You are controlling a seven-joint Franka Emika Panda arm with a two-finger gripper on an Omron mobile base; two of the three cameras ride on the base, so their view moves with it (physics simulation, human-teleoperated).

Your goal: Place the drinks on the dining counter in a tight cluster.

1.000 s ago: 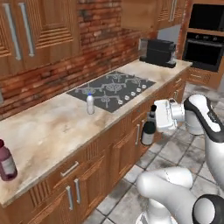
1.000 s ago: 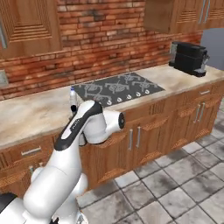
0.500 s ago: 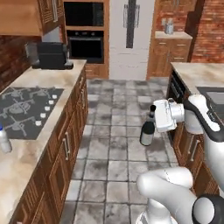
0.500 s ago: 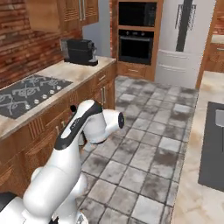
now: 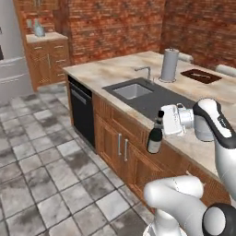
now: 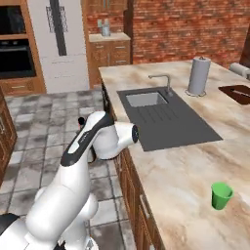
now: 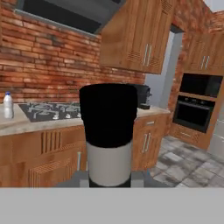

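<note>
Beside the sink (image 5: 133, 91) tabletop (image 5: 115, 69), the base is arriving from the stove side; the claw (image 5: 161, 123), clamped on the wine bottle (image 5: 155, 136), is hanging at the edge's six o'clock, ready for placing.

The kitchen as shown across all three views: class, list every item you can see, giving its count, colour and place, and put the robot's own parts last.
Wine bottle: one, dark with pale label, held upright over the floor beside the dining counter.
Water bottle: one, clear with blue cap, on the far counter left of the hob.
Dining counter: one, beige marble over wooden fronts.
Sink: one, dark grey, inset with drainboard and tap.
Green cup: one, on the dining counter's near end.
Paper towel roll: one, grey-white, upright beyond the sink.
Dishwasher: one, black, in the counter's end.
Hob: one, dark, on the far counter.
Gripper: one, white, shut on the bottle's neck.
</note>
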